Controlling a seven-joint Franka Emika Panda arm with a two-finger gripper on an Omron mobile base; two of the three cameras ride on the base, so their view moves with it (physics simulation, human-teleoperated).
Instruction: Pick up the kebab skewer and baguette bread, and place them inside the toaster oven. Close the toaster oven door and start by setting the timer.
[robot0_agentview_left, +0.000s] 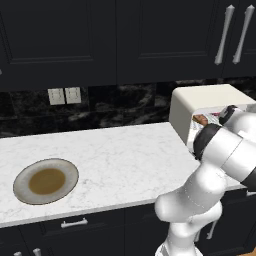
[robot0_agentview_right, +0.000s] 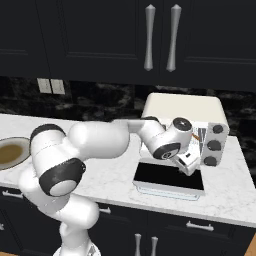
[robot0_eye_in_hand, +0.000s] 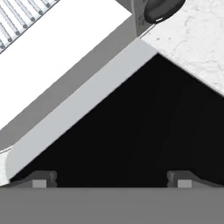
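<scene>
Open toaster oven door (robot0_agentview_right: 169, 178) lies flat; toaster oven (robot0_agentview_right: 186, 111) holds baguette bread (robot0_agentview_left: 200, 120).

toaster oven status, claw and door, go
Claw open, empty, over the door. Door down flat, toaster oven open, food on the rack. Nothing in the way.

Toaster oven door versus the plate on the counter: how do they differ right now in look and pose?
The toaster oven door is a dark rectangular glass panel with a pale frame, folded down flat in front of the toaster oven; the plate is round, pale-rimmed with a brown centre. The door lies beneath the open gripper; the plate sits far to the left, away from the arm. Both lie flat at the level of the white marble counter.
</scene>
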